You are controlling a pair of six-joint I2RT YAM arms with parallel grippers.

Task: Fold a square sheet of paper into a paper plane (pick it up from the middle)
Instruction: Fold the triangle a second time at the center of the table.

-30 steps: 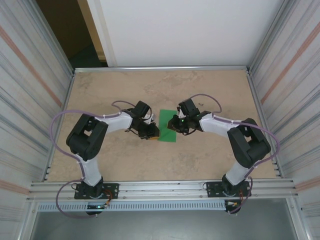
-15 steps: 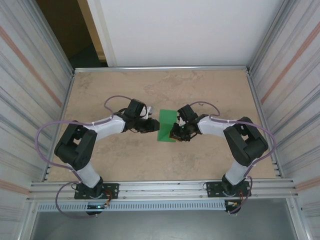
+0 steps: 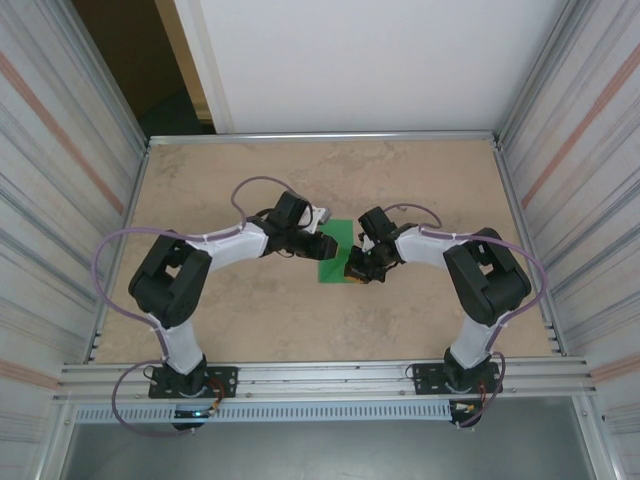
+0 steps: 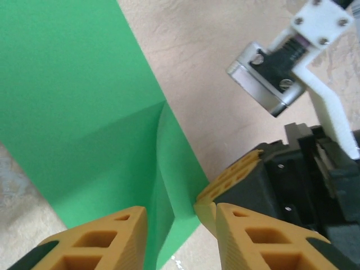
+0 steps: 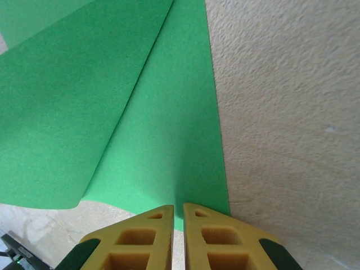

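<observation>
One green sheet [image 3: 332, 266] sits at the middle of the table [image 3: 200, 170]. It is folded into a narrow strip whose long axis runs from the near edge towards the far edge, and its outline is partly hidden by the two grippers. The left gripper [image 4: 180, 239] holds its jaws apart over the sheet's left side, and the right gripper [image 5: 178, 222] is pinched together on the sheet's right edge.

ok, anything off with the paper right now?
Nothing torn or spilled. The square sheet of paper is half folded: its upper flap bows up loose, edge slanting across the lower layer instead of lining up. The right gripper pinches one edge with its fingers; the left gripper has its fingers apart.
</observation>
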